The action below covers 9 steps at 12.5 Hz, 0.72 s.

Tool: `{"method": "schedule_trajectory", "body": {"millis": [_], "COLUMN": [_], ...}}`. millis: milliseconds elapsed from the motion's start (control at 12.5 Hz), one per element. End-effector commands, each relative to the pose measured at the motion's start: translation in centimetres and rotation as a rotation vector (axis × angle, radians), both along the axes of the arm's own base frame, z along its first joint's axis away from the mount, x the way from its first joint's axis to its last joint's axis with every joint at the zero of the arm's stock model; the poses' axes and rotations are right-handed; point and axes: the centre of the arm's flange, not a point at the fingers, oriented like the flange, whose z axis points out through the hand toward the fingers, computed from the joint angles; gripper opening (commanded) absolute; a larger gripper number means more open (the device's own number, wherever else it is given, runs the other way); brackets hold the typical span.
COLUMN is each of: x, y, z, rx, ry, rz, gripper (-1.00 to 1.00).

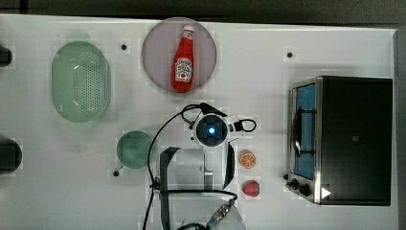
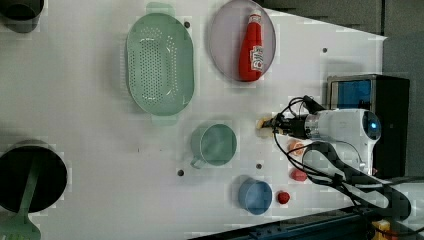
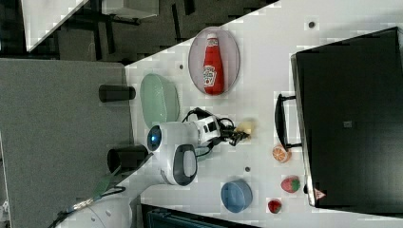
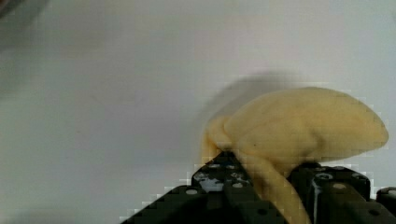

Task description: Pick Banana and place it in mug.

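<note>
Wrist view: banana [image 4: 299, 126] seemingly between jaws.

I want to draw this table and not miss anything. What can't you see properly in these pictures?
- Pale yellow curved toy banana: in the wrist view the black fingers cover its lower part; in the top view the white robot arm hides it.
- Round muted-green mug: mostly behind the arm in the right view.
- Black and silver toaster oven: partly behind the arm in the left view.
- Dark round container: cut off by the top view's left edge.
</note>
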Motion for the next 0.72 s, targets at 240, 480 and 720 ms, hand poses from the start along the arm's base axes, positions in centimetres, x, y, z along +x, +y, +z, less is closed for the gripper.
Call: {"method": "schedule_trajectory", "body": {"millis": [240,480,720], "x": [0.9,0.0,-1.2], "y": [-1.7,-1.7,0.6], "z": [13.9,22.8,28.2], "rx": [0.004,0.009,0.006], "ry": [-0.081,-0.080,-0.079], "rz": [-0.022,-0.025,-0.007], "gripper": [-0.43,-0.43,-0.43]}}
